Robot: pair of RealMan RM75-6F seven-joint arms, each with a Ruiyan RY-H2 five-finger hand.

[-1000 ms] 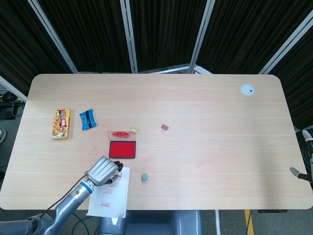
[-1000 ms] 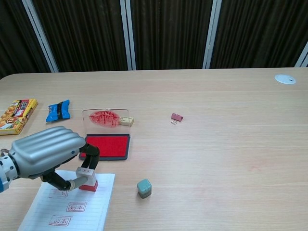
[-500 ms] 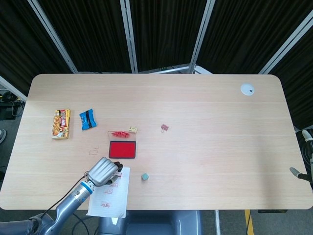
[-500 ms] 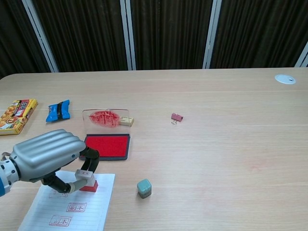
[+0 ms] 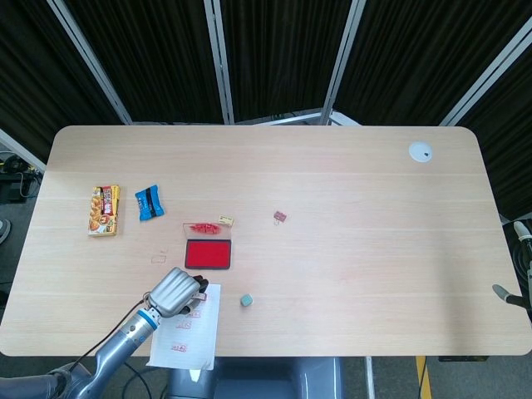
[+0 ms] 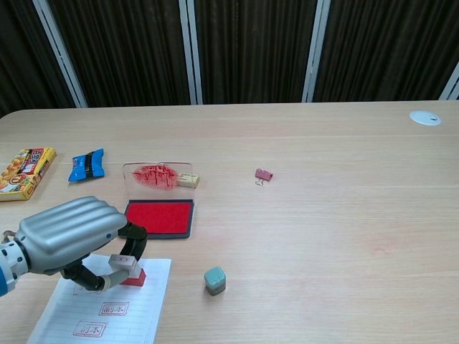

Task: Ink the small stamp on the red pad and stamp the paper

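Note:
My left hand (image 6: 68,235) (image 5: 174,292) hovers over the top edge of the lined paper (image 6: 100,315) (image 5: 187,337) near the table's front left. It pinches the small stamp (image 6: 129,270), red base down on the paper's upper corner. Three red stamp marks show on the sheet, one (image 6: 113,309) just below the hand. The red ink pad (image 6: 159,217) (image 5: 208,253) lies open just beyond the hand, its ink-smeared clear lid (image 6: 158,176) standing up behind it. My right hand is in sight only at the right edge of the head view.
A small grey-green cube (image 6: 214,279) sits right of the paper. A pink binder clip (image 6: 263,175) lies mid-table. A yellow snack pack (image 6: 25,170) and a blue packet (image 6: 87,164) lie at far left. A white disc (image 6: 425,117) is at the far right corner.
My left hand has sunk slightly and drifted toward the front left, bringing the stamp lower onto the paper's top corner.

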